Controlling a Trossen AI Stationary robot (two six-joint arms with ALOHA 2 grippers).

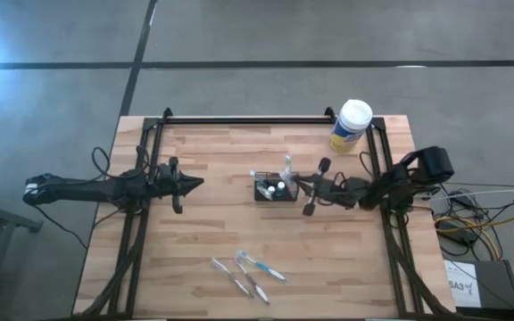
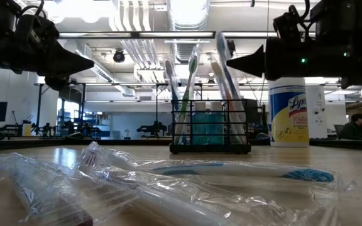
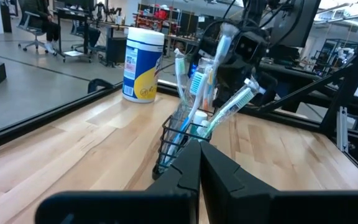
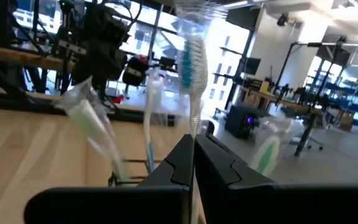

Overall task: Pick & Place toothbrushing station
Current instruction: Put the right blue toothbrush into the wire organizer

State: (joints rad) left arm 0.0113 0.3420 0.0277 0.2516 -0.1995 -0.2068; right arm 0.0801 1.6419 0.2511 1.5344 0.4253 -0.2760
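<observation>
At the middle of the wooden table (image 1: 194, 232) we find the caddy (image 1: 275, 191), a small black mesh box standing upright with several wrapped toothbrushes (image 2: 190, 94) leaning out of its top. From above we see the left gripper (image 1: 199, 184) hovering well to the caddy's left, its fingers pressed together on nothing and pointing toward the caddy. The right gripper (image 1: 298, 185) sits just beside the caddy's right edge, its fingers closed on a wrapped toothbrush; whether the tip touches the mesh we cannot tell. In the low view both closed tips hang above the tabletop, one on either side of the caddy. A yellow canister (image 1: 351, 127) with a white lid stands near the table's far right corner, apart from the caddy. Three more brushes in clear wrap (image 1: 248, 272) lie loose on the near part of the table, well apart from both arms.
</observation>
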